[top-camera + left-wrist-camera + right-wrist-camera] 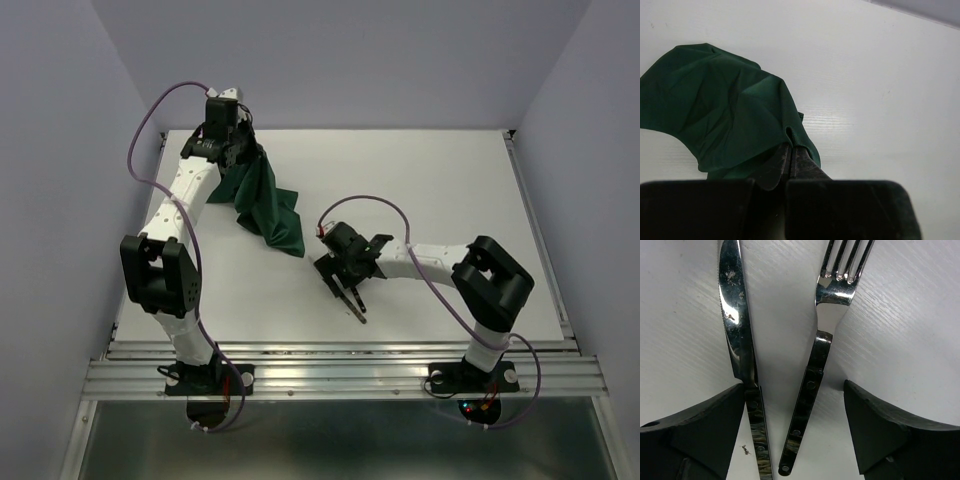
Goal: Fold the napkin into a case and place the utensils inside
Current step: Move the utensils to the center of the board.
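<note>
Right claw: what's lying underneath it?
Under the open right claw, a knife and a fork lie side by side on the white table. The knife's handle end is out of the right wrist view.

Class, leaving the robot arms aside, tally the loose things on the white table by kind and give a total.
Dark green napkin: 1
Silver knife: 1
Silver fork: 1
Total: 3

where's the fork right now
In the right wrist view the fork lies on the table, just right of the knife, inside the open right gripper.
</note>
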{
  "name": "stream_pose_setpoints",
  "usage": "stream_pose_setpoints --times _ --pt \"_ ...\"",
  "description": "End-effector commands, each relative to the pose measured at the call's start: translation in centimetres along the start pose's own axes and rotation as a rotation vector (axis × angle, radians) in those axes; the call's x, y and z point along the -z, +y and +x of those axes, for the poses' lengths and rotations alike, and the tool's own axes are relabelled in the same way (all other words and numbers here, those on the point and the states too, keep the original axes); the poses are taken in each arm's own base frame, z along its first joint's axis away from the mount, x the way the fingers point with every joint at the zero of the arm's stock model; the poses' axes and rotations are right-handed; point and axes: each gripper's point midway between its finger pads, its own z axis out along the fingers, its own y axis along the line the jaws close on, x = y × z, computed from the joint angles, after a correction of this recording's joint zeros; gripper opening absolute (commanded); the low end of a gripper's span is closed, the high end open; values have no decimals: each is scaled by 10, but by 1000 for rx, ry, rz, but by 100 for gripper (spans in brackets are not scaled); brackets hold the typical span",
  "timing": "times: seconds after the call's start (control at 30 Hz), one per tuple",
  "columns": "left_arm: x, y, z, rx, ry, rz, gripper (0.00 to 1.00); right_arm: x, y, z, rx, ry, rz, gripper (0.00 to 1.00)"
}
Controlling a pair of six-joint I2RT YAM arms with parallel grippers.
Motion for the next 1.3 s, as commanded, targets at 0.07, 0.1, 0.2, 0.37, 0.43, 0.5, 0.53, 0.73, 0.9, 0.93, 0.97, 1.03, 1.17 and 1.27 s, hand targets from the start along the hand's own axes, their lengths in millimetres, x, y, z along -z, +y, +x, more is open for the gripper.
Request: stream_pose_setpoints --times 0.07,0.1,0.2,0.37,0.43,0.5,0.53,0.73,0.9,0.93,0.97,1.03,1.17,1.27 --pt "18 -13 -21 -12 -69 46 0 -12 -32 38 -78 91 167 72" --pt "18 -14 -22 -12 -70 46 0 -11 -37 39 -98 91 178 69" --pt "19 -14 -22 -14 -70 50 0 -10 -56 46 -199 99 212 63" --pt "16 -15 -21 -18 -64 57 0 0 -89 50 -363 82 261 61" --pt "15 -16 -22 -20 -61 62 0 2 -107 55 -427 90 296 59" --pt "13 -16 -20 -22 -54 64 0 4 -121 56 -466 89 333 59" --pt "12 -17 -19 -22 -51 66 0 6 -131 60 -509 105 358 59" --pt "9 -18 -16 -20 -39 79 0 5 -178 71 -689 161 424 59" --pt "10 -18 -16 -29 -37 82 0 7 -211 94 -776 207 471 58" --pt "10 -18 -15 -29 -35 81 0 7 -213 98 -786 211 473 54" --pt "11 -19 -16 -29 -37 82 0 8 -213 99 -784 212 476 52" --pt "12 -20 -16 -32 -39 84 0 8 -212 100 -786 209 468 42" --pt "12 -19 -15 -31 -36 83 0 2 -199 87 -820 170 372 41" --pt "12 -19 -15 -30 -36 84 0 0 -202 83 -813 165 380 41"
